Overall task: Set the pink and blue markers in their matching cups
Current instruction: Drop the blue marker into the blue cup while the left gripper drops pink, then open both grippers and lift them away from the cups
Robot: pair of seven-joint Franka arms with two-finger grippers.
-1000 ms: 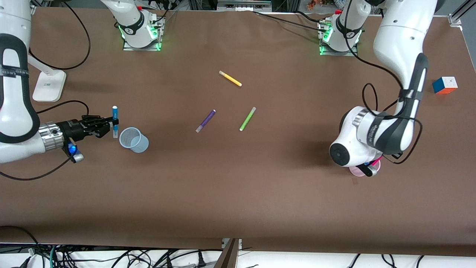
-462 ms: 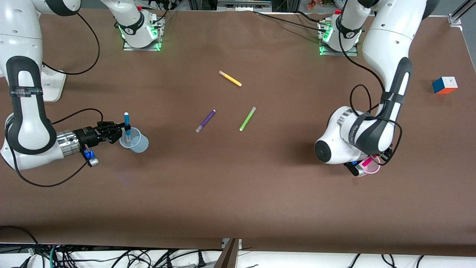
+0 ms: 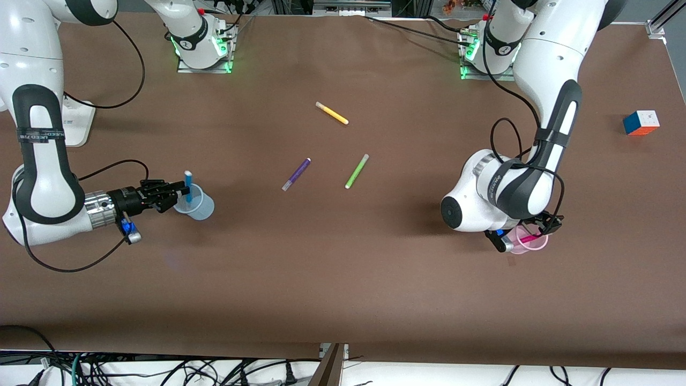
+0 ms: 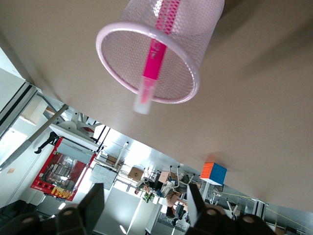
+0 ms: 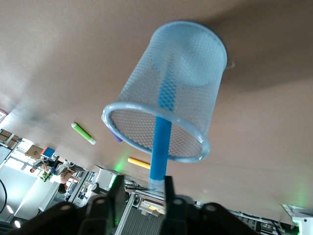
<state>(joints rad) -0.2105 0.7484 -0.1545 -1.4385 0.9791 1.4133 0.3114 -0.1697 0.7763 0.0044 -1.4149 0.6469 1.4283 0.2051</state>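
The pale blue cup [image 3: 199,205] stands toward the right arm's end of the table with the blue marker [image 3: 188,185] upright in it. My right gripper [image 3: 181,193] is over the cup's rim, open. The marker's upper end [image 5: 157,182] sits loosely between its fingers, close to one finger [image 5: 168,192], and the shaft reaches down into the blue cup [image 5: 171,93]. At the left arm's end, my left gripper [image 3: 537,230] hangs open over the pale pink cup [image 3: 536,244]. The pink marker [image 4: 154,63] leans inside that pink cup [image 4: 186,93], free of the left gripper [image 4: 144,205].
A yellow pen [image 3: 332,113], a purple pen [image 3: 296,174] and a lime-green pen [image 3: 357,171] lie mid-table between the arms. A colour cube [image 3: 641,123] sits near the table edge at the left arm's end. A white stand [image 3: 69,123] is by the right arm.
The right gripper carried the blue marker over the blue cup, lowered it in and opened. The left gripper opened and let the pink marker drop into the pink cup.
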